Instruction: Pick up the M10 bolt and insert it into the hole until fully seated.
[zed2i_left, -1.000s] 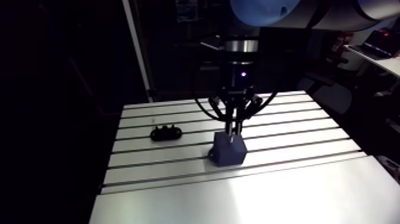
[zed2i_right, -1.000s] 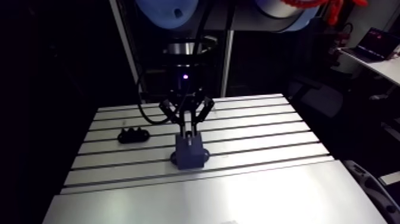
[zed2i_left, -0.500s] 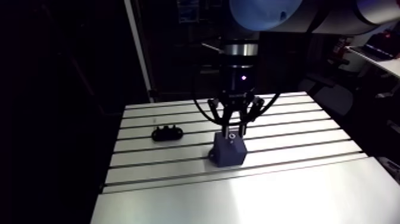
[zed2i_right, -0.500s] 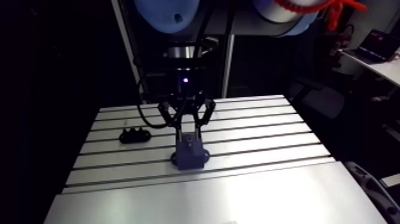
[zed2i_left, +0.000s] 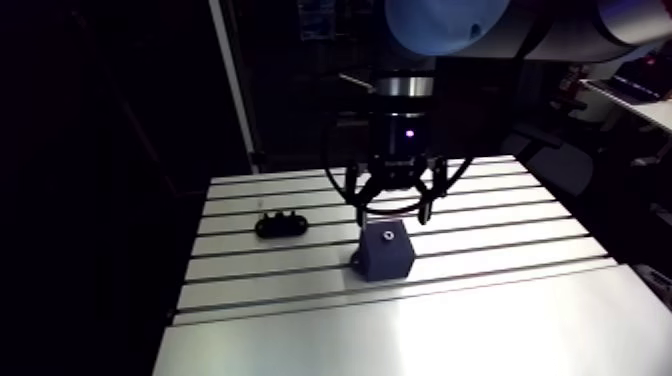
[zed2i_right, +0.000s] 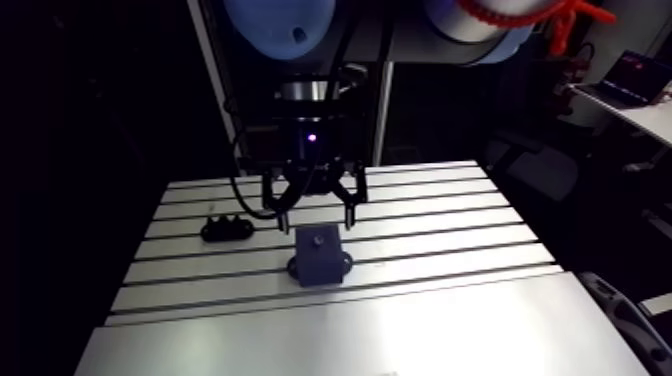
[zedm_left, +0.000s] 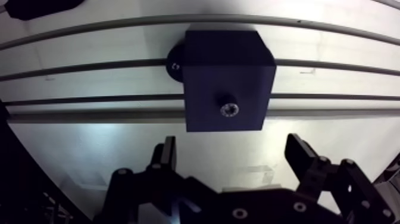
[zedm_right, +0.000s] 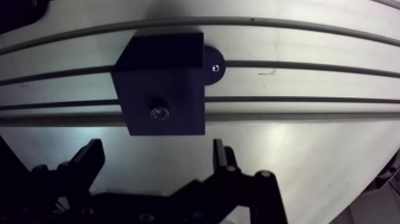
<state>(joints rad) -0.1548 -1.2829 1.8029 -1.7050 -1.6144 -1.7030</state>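
A dark blue block (zed2i_left: 387, 252) stands bolted to the slotted table (zed2i_left: 500, 215). The M10 bolt (zedm_left: 229, 109) sits sunk in the hole in the block's upper face, and only its socket head shows. My gripper (zedm_left: 232, 149) hangs straight above the block, open, with nothing between its fingers (zedm_left: 167, 156). In the arm view the gripper (zed2i_left: 394, 212) has its fingertips spread just above the block's top, clear of it.
A small black holder (zed2i_left: 280, 223) with several round sockets lies on the table to the block's left. A smooth metal plate (zed2i_left: 450, 330) covers the table's near part. The block's round foot (zedm_left: 174, 61) is fixed over a slot.
The fingers were shut on the bolt over the block; they have since spread wide and let it go. The gripper has come down a little. The bolt stays in the hole.
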